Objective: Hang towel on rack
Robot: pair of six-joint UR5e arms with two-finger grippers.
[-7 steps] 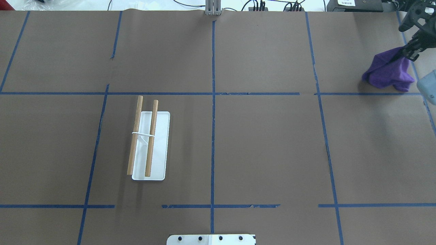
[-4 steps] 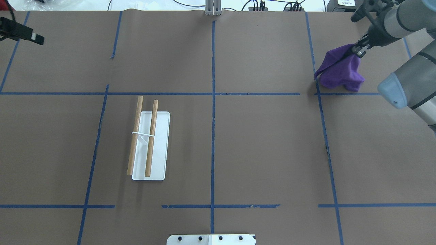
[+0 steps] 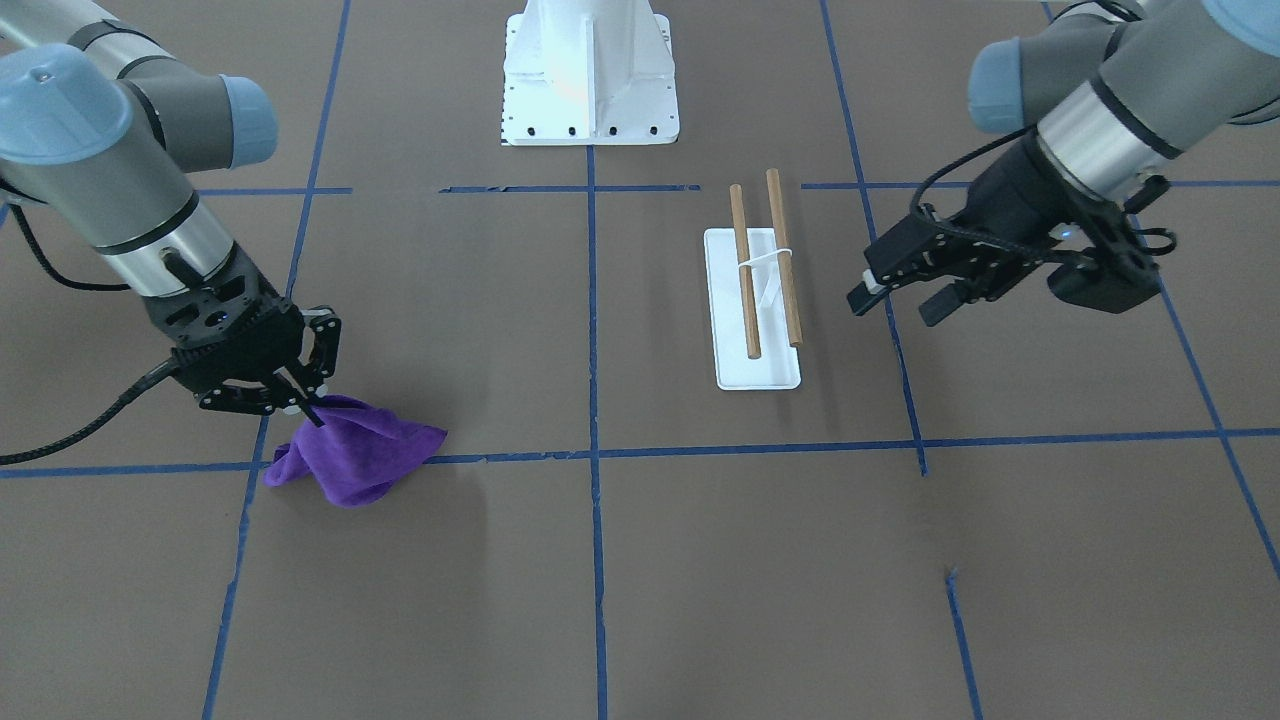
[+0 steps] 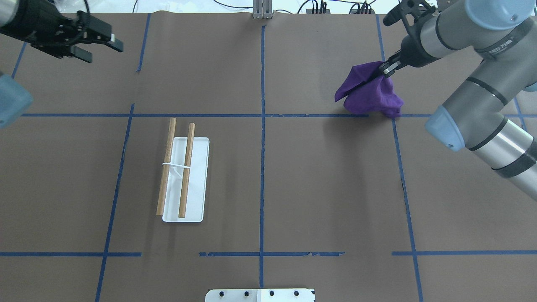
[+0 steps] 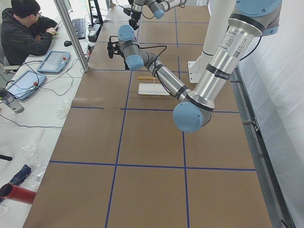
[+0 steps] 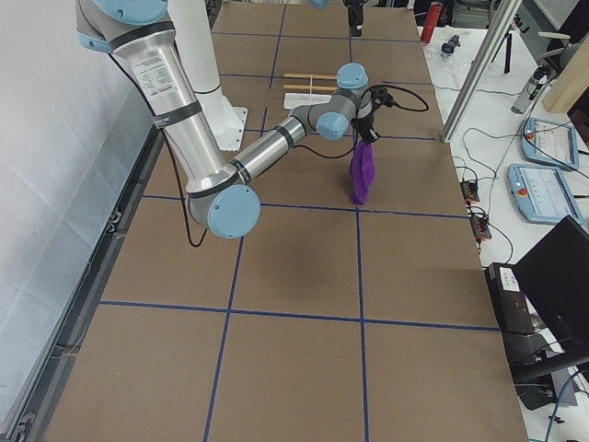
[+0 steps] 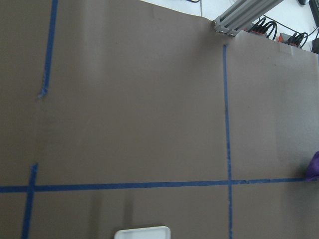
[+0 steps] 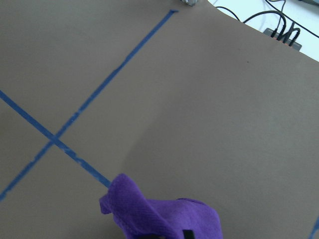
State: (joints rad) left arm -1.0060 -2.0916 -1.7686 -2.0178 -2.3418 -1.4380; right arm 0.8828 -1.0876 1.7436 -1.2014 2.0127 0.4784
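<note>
The purple towel (image 4: 369,92) hangs bunched from my right gripper (image 4: 387,69), which is shut on its top edge at the far right of the table. The towel's lower end is at the table surface (image 3: 355,455). It also shows in the right wrist view (image 8: 159,214) and the exterior right view (image 6: 363,170). The rack (image 4: 197,180) stands left of centre, with a white base and two wooden dowels (image 3: 745,270). My left gripper (image 4: 98,44) is open and empty at the far left, well away from the rack (image 3: 760,370).
Brown paper with blue tape lines (image 4: 262,126) covers the table. The white robot pedestal (image 3: 590,75) stands at the near edge. An aluminium post (image 4: 262,10) and cables sit at the far edge. An operator (image 5: 23,28) sits beyond it.
My right gripper has carried the towel leftward across the far side of the table. My left arm has come in from the far left edge.
</note>
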